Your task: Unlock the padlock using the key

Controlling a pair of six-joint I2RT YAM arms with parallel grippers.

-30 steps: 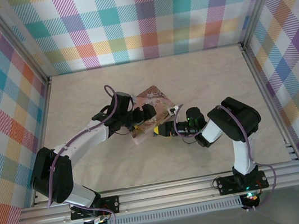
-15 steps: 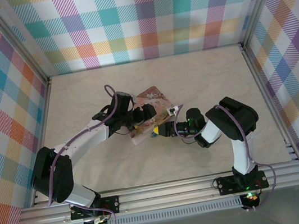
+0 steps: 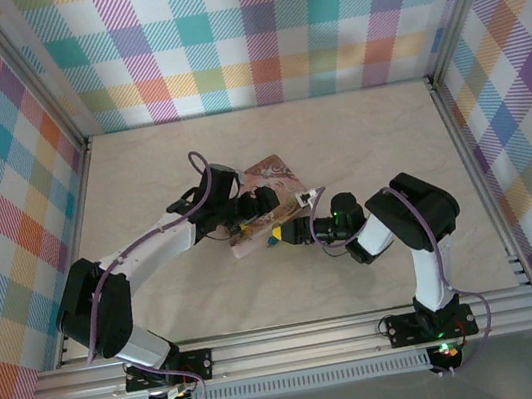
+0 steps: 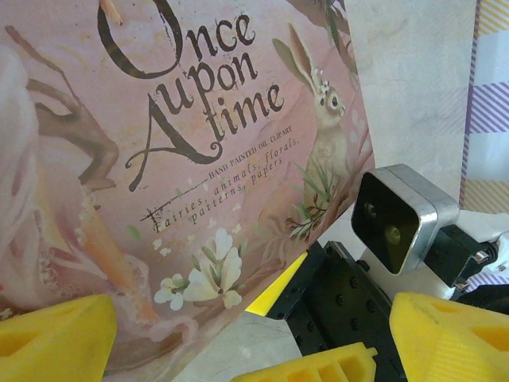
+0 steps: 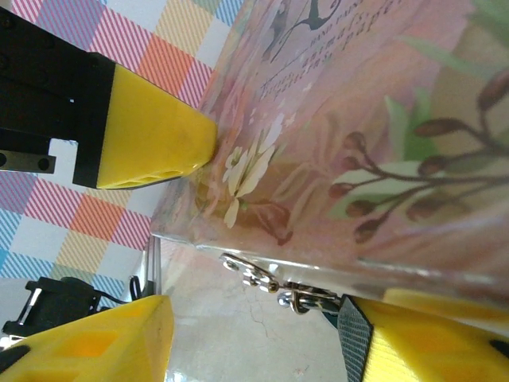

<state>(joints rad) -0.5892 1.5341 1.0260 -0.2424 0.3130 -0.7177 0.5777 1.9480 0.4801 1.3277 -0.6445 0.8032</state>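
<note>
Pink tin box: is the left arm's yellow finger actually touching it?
Touching. In the right wrist view, the left gripper's yellow fingertip meets the side edge of the pink tin box, with no gap showing between them.

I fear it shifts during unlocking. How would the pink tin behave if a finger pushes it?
The pink tin looks low and rigid, so it probably slides on the smooth table, not tips. Its glossy surface may be slippery.

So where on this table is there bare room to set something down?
Bare table runs along the back wall, beside the right wall, and just behind the front rail. Crowded: the middle, where the left gripper and right gripper meet at the pink tin box.
</note>
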